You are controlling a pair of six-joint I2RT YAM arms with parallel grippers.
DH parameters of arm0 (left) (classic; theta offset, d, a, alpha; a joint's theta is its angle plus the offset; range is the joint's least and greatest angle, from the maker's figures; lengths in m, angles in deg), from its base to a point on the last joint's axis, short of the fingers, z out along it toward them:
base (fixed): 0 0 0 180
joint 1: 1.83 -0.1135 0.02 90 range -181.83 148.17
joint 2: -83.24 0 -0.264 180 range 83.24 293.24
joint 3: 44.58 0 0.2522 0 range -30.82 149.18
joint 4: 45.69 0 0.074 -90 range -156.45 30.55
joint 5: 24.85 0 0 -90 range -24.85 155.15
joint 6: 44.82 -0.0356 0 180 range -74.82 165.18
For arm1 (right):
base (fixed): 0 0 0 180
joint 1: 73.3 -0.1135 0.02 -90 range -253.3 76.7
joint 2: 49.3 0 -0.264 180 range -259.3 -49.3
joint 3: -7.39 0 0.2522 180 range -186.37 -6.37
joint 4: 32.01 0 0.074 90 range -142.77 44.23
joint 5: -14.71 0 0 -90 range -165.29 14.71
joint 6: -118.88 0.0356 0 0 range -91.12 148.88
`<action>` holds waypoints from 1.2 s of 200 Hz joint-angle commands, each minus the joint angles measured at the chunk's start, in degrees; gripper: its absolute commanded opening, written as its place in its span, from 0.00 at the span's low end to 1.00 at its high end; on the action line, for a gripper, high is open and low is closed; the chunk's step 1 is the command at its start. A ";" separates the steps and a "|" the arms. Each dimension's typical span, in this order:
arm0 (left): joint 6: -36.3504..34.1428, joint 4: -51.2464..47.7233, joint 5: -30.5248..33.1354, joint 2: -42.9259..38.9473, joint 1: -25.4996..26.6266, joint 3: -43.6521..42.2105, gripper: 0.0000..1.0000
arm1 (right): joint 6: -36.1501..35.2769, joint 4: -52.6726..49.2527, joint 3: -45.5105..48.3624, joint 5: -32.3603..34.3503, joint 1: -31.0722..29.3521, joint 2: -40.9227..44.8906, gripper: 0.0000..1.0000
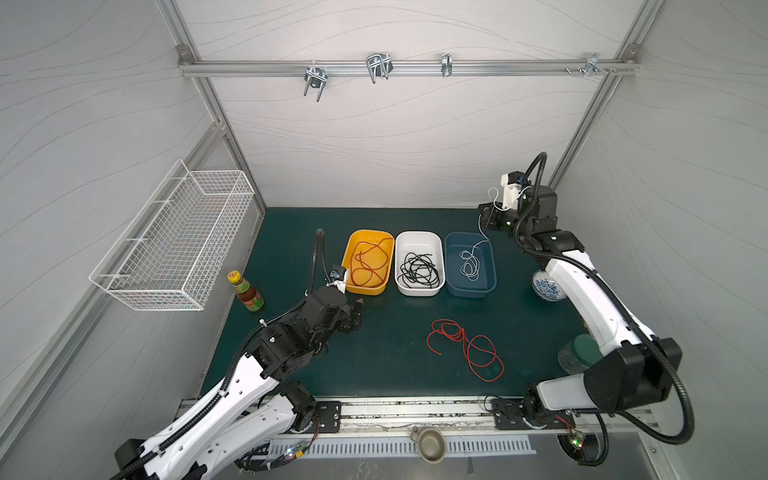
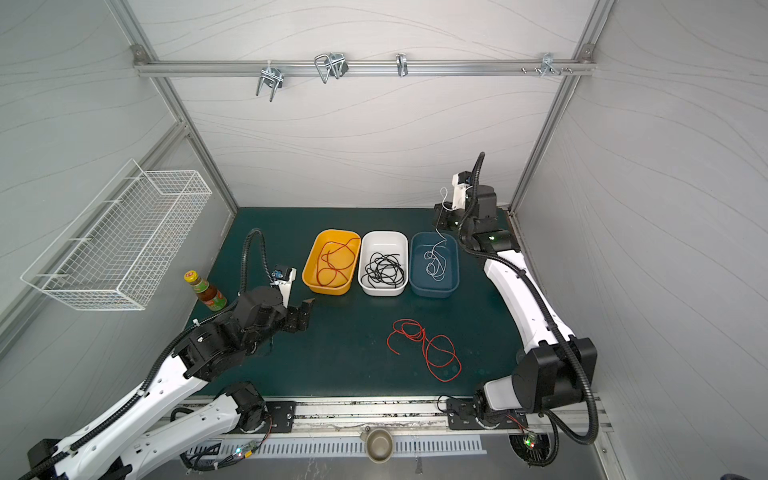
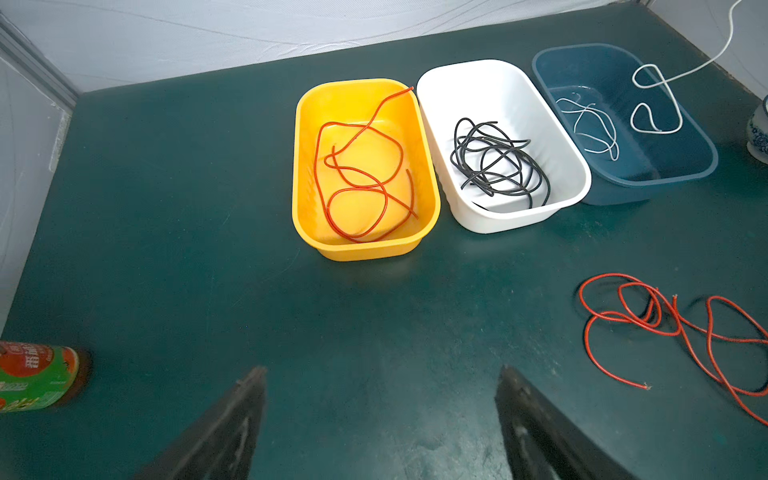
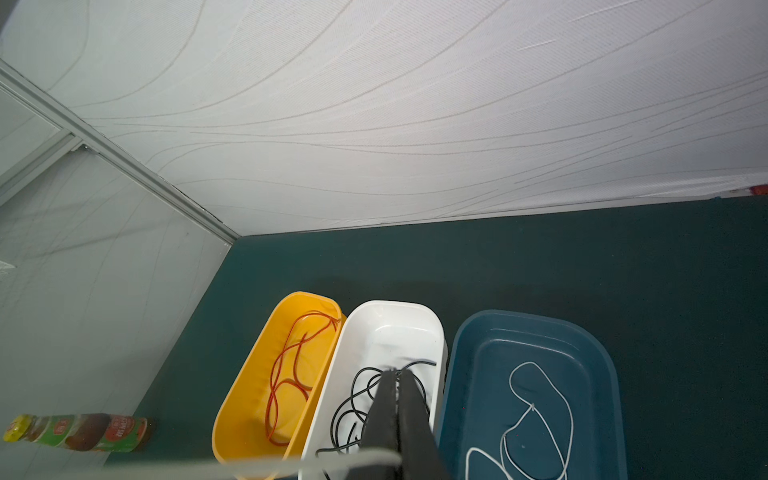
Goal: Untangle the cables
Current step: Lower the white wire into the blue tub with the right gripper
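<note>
My right gripper [image 1: 487,216] is clamping shut on the white cable [image 1: 486,240] in the upper right of both top views, raised above the back right corner of the green mat [image 1: 395,357]. The strand is hanging from my closed fingers [image 4: 409,399] down into the blue bin [image 1: 469,292], and its lower loops are still in the air above the bin's floor. A thinner white cable [image 3: 587,111] is lying below those loops in the same bin.

My left gripper [image 3: 380,372] is standing wide open left of centre in both top views, gripping nothing. Its two dark fingers [image 3: 232,424] are pointing across bare mat toward the yellow bin [image 1: 368,291].

The three bins are sitting side by side in a row at the centre of both top views: yellow on the left, the white bin [image 1: 417,293] in the middle, blue on the right. One red cable [image 1: 370,257] is curling loosely inside the yellow bin. The black cable [image 1: 419,270] is lying bunched inside the white bin.

A second red cable [image 1: 464,341] is sprawling in open loops on the mat, lower right of centre, well apart from both my grippers. A sauce bottle [image 1: 247,293] is standing at the mat's left edge.
</note>
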 commanded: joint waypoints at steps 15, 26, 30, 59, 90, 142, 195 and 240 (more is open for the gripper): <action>0.13 2.59 1.39 -0.27 -0.19 -0.19 0.88 | 0.42 4.11 1.07 -0.49 0.33 -2.37 0.00; 0.20 2.58 1.12 -0.23 -0.12 -0.18 0.88 | 1.30 4.77 3.06 -0.62 0.35 -2.87 0.00; 0.18 2.63 1.13 -0.20 -0.17 -0.23 0.88 | 1.80 5.12 3.86 -0.54 0.32 -3.16 0.00; 0.11 2.64 0.63 0.07 -0.14 -0.18 0.88 | 4.37 6.35 8.43 -0.41 0.35 -5.65 0.00; 0.06 2.55 0.46 -0.03 -0.13 -0.18 0.88 | 6.41 7.20 11.08 -0.94 0.32 -7.97 0.00; 0.05 2.61 -0.20 -0.18 -0.13 -0.27 0.88 | 8.79 7.93 16.98 0.11 -0.51 -10.40 0.00; 0.01 2.55 -0.57 -0.07 -0.14 -0.29 0.88 | 6.68 2.90 17.02 2.36 -1.91 -10.81 0.00; -0.04 2.55 -0.64 0.13 -0.09 -0.31 0.88 | 5.52 -3.00 14.21 4.35 -2.88 -8.06 0.07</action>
